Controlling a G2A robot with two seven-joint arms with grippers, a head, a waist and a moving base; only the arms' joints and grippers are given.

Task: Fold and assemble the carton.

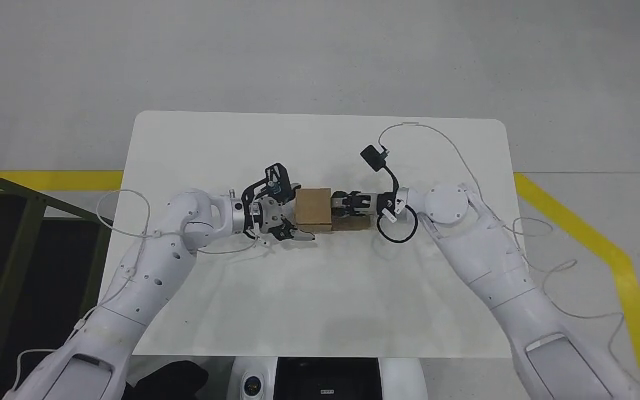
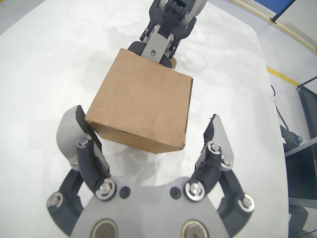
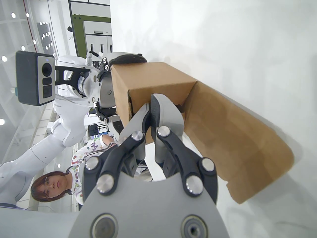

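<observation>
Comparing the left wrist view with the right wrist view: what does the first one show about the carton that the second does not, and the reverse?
Left wrist view alone: the carton's closed plain face, and how wide the left gripper stands open, one finger on each side of the carton's near end. Right wrist view alone: the carton's open end, with a long flap standing out from it, unfolded. Both: the right gripper shut on the carton's edge, at the end opposite the left gripper, and the white table.
</observation>
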